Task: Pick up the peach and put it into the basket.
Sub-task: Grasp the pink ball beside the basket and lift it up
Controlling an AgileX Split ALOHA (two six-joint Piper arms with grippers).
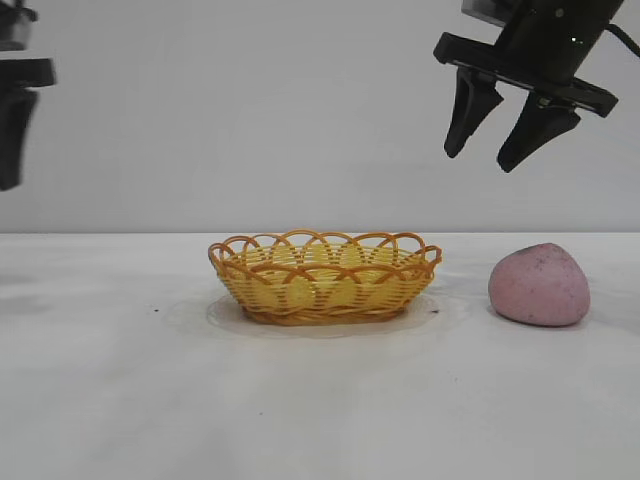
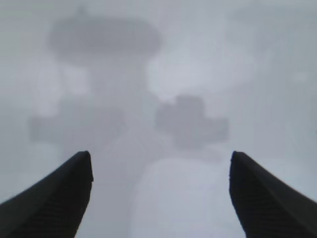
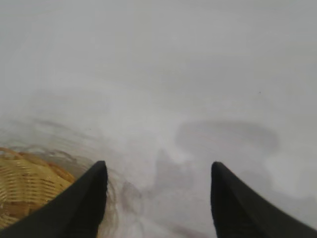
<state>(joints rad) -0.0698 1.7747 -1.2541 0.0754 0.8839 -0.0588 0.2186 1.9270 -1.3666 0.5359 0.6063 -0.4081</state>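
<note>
Basket point(image 1: 325, 277) sits centre on the worktop point(image 1: 320, 400); peach point(image 1: 539, 285) rests well to its right. Right end effector point(image 1: 498, 150), released, hangs above the peach. Left end effector point(image 2: 161, 193), released, is parked far left.

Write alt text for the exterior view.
A pink peach sits on a white table, right of and apart from an orange wicker basket. The right hand hangs open above the peach; the left hand shows at the left edge.
</note>
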